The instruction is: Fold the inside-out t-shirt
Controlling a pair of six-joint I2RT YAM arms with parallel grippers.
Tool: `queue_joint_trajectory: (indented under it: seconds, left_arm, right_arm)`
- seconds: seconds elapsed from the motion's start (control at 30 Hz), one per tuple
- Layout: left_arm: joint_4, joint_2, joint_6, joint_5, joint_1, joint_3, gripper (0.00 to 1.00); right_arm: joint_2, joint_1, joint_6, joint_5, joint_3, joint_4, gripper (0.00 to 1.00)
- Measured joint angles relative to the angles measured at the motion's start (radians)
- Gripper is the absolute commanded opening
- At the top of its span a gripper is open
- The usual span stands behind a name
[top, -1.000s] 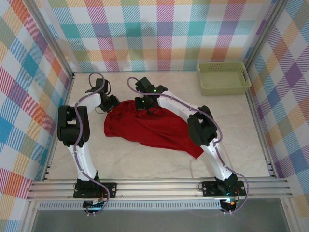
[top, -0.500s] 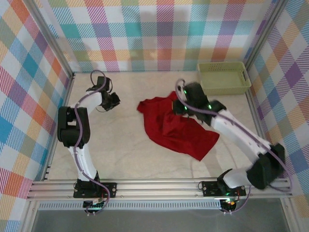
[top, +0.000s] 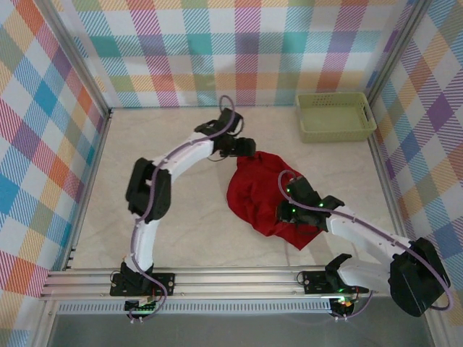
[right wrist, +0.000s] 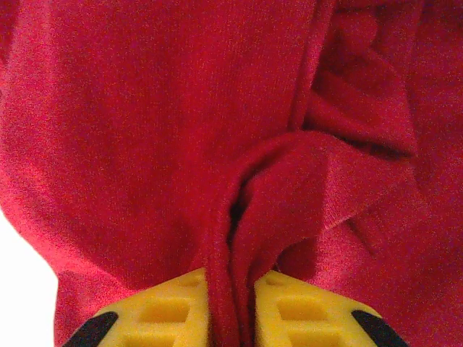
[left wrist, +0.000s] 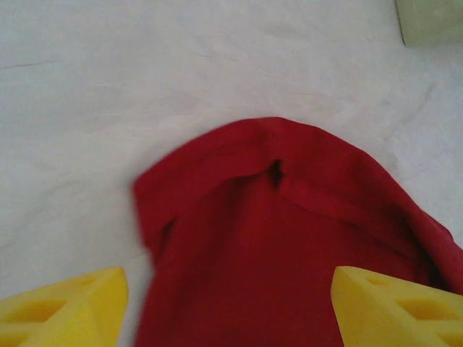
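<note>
top external: t-shirt (top: 255, 194) bunched tighter; left gripper (top: 246, 150) now at far edge.

The top external camera is looking steeply down from above and behind the arm bases, taking in the whole tabletop (top: 188, 224). The left wrist camera is peering forward past the left hand (left wrist: 230, 300) at the t-shirt (left wrist: 289, 238) from close by. The right wrist camera is sitting almost against the same cloth, which all three views are sharing.
</note>
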Motion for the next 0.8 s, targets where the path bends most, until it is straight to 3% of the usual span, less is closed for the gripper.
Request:
queue_joint_trajectory:
  seconds: [0.17, 0.27, 0.37, 0.43, 0.53, 0.67, 0.8]
  left_arm:
    - [-0.071, 0.160, 0.014, 0.007, -0.062, 0.143, 0.78]
    - [-0.112, 0.207, 0.018, 0.010, -0.089, 0.167, 0.71]
    - [-0.140, 0.233, 0.024, 0.009, -0.100, 0.172, 0.48]
    - [-0.150, 0.243, 0.022, -0.002, -0.102, 0.172, 0.26]
    - [-0.134, 0.239, 0.005, -0.016, -0.101, 0.145, 0.02]
    - [-0.026, 0.133, -0.046, -0.034, -0.083, -0.044, 0.00]
    - [0.068, -0.039, -0.109, -0.062, -0.030, -0.311, 0.00]
  right_arm:
    - [-0.008, 0.000, 0.039, 0.017, -0.026, 0.016, 0.30]
    - [-0.008, 0.000, 0.056, 0.036, -0.031, 0.016, 0.40]
    - [-0.004, 0.000, 0.076, 0.053, -0.032, 0.013, 0.43]
    - [0.002, 0.000, 0.089, 0.062, -0.032, 0.010, 0.33]
    - [0.003, 0.000, 0.104, 0.066, -0.034, 0.010, 0.20]
    - [-0.011, 0.000, 0.096, 0.065, -0.035, 0.012, 0.17]
    - [-0.034, 0.000, 0.059, 0.064, -0.031, 0.014, 0.35]
